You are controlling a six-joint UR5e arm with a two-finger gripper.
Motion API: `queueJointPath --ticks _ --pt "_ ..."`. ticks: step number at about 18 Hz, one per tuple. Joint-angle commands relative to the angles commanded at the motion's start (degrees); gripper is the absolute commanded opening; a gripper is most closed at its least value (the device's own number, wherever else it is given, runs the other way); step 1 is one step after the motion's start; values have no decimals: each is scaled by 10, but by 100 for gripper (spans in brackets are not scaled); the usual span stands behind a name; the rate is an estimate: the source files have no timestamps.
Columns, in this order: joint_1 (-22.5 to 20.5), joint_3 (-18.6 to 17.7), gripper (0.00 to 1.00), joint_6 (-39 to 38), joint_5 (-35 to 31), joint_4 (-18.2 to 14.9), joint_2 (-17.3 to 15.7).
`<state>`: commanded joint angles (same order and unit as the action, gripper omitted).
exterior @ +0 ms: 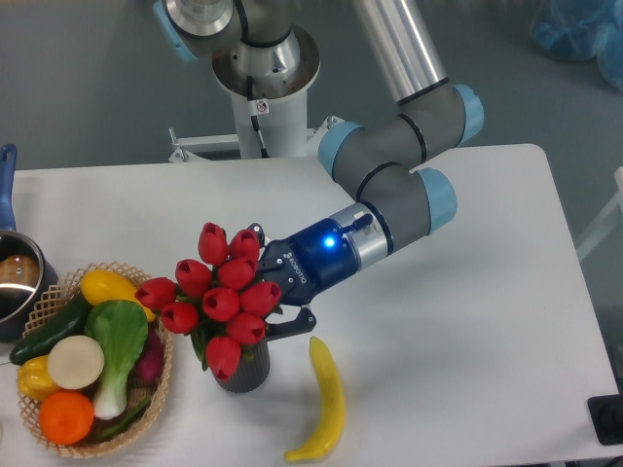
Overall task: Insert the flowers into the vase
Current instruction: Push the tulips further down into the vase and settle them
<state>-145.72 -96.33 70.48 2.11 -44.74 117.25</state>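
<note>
One vase [242, 371] stands just right of the wicker basket [162, 389]; ten red flowers [220, 296] rise from its mouth; one gripper [275, 292] sits behind them, its grip hidden; one banana [325, 399] lies right of the vase.

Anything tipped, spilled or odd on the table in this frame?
Nothing stands out. The vase stands upright with the flowers bunched over its mouth, the gripper right behind them. The banana lies flat beside the vase, and the produce sits inside the wicker basket.
</note>
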Motion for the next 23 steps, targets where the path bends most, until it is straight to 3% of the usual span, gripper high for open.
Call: queueJointPath --ticks 23 --pt "6 -17 56 17 -11 0 20"
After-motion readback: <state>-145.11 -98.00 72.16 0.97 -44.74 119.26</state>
